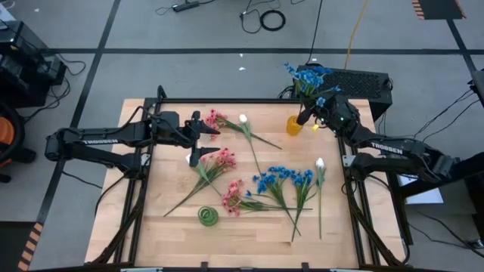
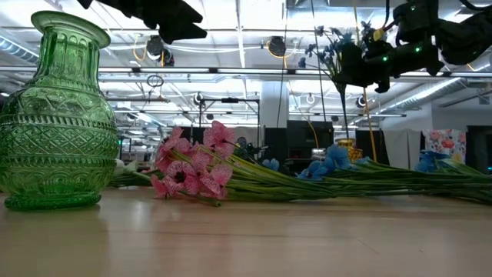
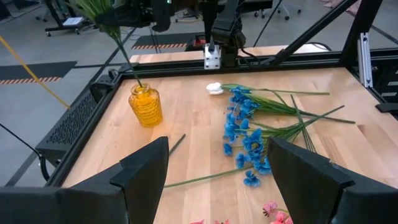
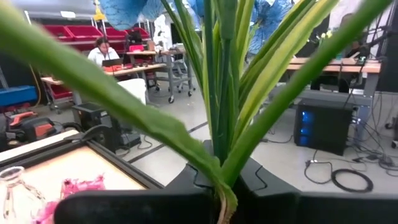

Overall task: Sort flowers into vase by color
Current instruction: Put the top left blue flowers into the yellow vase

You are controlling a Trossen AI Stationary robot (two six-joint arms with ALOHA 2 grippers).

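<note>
My right gripper (image 1: 306, 115) hovers over the yellow vase (image 1: 294, 125) at the table's far right, shut on a blue flower sprig (image 1: 310, 75). The sprig's stem runs down into the vase mouth (image 3: 138, 87). My left gripper (image 1: 195, 139) is open and hangs above the table's left middle, over pink sprigs (image 1: 219, 162). More pink sprigs (image 1: 234, 198), blue sprigs (image 1: 283, 181) and white sprigs (image 1: 320, 163) lie flat on the tabletop. A green vase (image 1: 209, 217) stands upright near the near edge. My right gripper pinches the blue sprig between its two fingers, on the stem where the long leaves branch off (image 4: 221, 180), below the blossoms. The sprig stands nearly upright, blossoms above the fingers. Its lower stem (image 3: 127, 62) slants down into the yellow vase.
The green glass vase (image 4: 11, 190) shows past the pink blossoms in the right wrist view. The table has a black frame (image 1: 227, 100) along its far edge. Bare wood (image 1: 333, 219) lies toward the near right corner. A person (image 4: 102, 53) sits at a desk far behind.
</note>
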